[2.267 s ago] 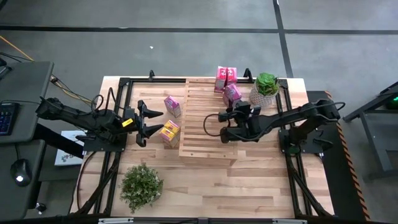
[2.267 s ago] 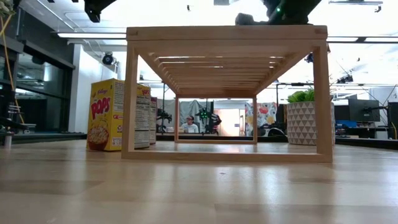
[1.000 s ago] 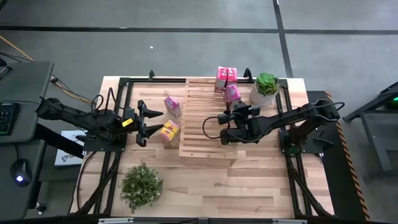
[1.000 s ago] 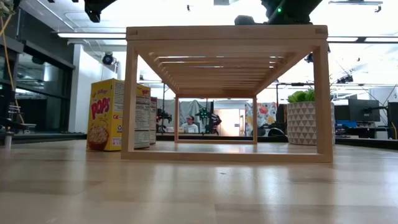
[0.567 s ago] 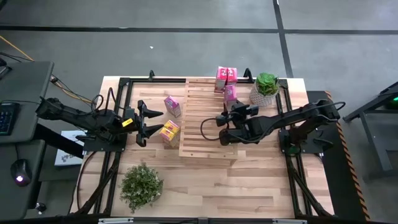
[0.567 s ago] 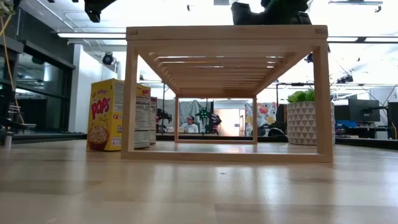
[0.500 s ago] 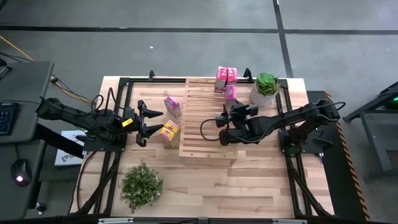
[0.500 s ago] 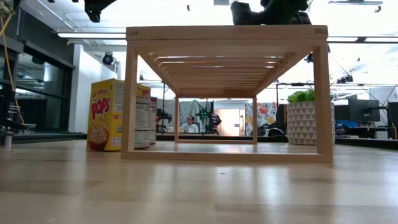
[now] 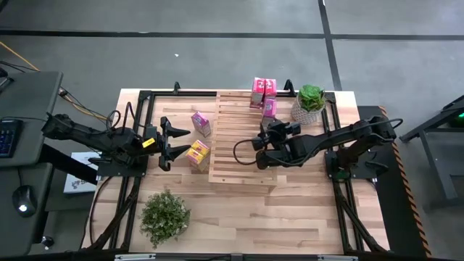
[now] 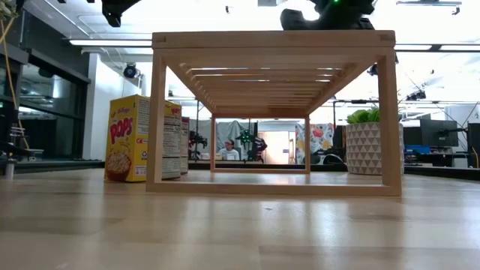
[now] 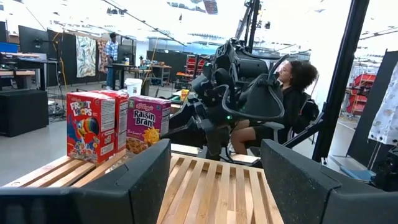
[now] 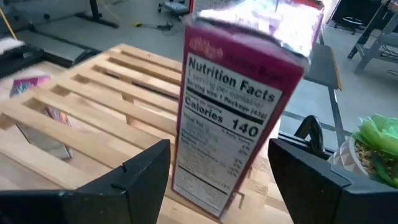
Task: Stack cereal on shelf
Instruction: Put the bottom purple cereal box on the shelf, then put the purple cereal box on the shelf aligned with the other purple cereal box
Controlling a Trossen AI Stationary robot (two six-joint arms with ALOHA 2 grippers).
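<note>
Over the pale slatted wooden shelf (image 9: 241, 142), the right gripper (image 9: 259, 142) spreads its fingers around an unclamped magenta cardboard cereal box (image 12: 239, 102) standing there, having just released it, while the left gripper (image 9: 177, 143) waits apart at left.

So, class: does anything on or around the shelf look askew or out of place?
Nothing looks spilled or damaged. Only the pink and yellow boxes on the table left of the shelf sit turned at an angle, unlike the squarely placed boxes on the shelf's far end.

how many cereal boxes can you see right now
6. Two stand on the shelf's far end, one just nearer on the shelf, three on the table left of it: a pink one, two yellow ones. More may be hidden.
</note>
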